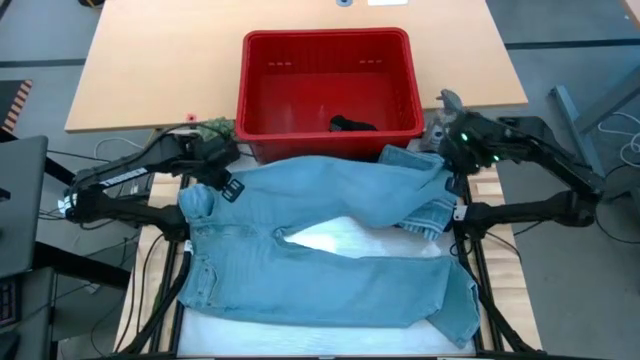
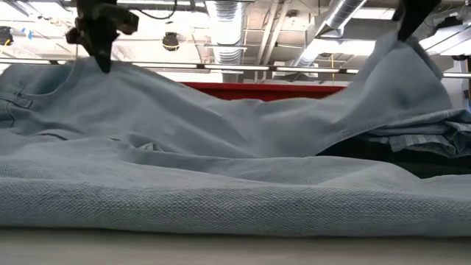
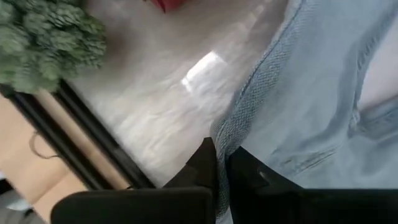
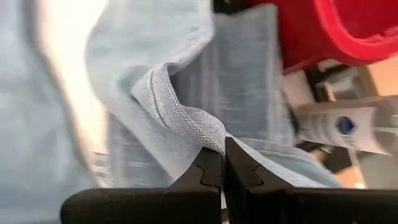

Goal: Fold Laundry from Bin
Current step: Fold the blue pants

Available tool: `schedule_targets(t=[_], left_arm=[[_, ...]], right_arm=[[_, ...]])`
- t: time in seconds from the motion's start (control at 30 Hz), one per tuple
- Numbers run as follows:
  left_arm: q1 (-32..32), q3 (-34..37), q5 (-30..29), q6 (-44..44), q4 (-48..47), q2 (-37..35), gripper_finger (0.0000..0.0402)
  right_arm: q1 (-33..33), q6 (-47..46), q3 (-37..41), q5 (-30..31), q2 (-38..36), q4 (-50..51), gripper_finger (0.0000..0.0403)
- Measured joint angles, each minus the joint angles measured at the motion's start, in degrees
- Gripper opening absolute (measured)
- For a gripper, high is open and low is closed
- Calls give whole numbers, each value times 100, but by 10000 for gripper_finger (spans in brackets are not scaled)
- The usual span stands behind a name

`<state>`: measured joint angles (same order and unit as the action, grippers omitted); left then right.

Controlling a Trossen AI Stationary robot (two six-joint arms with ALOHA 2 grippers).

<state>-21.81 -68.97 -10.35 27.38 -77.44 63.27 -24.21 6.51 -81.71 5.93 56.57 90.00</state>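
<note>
A pair of light blue denim jeans (image 1: 330, 250) lies spread over the white table top in front of the red bin (image 1: 262, 100). Their far edge is raised at both ends, and the middle and near part rest on the table. My left gripper (image 1: 222, 183) is shut on the far left corner. My right gripper (image 1: 452, 172) is shut on the far right end. A black garment (image 1: 352, 125) lies in the bin. The low view shows the jeans (image 2: 221, 147) peaking under the left gripper (image 2: 99, 62) and the right gripper (image 2: 406, 33). My left gripper pinches the jeans' thick woven edge (image 3: 231, 140) at their far left corner between its two fingers, slanting down from above. The corner is lifted clear and the cloth slopes down from it to the table. My right gripper pinches a stitched hem (image 4: 208, 134) at the jeans' far right end between its two fingers, slanting down from above. The hem is folded over at the fingertips, so several layers. That end is lifted and the cloth falls away below it.
A small green plant (image 1: 215, 128) stands by the bin's left near corner, close to my left arm. A pile of folded cloth (image 1: 428, 215) lies at the table's right, partly under the jeans. The tan table behind the bin stretches to the far edge.
</note>
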Motion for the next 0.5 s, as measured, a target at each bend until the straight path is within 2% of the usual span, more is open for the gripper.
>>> schedule_targets(t=[0.17, 0.33, 0.4, 0.5], left_arm=[[465, -248, -288, 79, -407, -83, 0], [965, -458, -518, 253, -760, -81, 0], [1157, -560, -659, 370, -825, -79, 0], [1460, -760, -814, 651, -985, -81, 0]], right_arm=[[1429, -1542, -114, 549, -177, 21, 21], [2789, -2491, -510, 1698, -11, 2, 21], [3158, -2731, -611, 2103, 86, 1, 21], [3471, -3010, -654, 2307, 265, 4, 21]])
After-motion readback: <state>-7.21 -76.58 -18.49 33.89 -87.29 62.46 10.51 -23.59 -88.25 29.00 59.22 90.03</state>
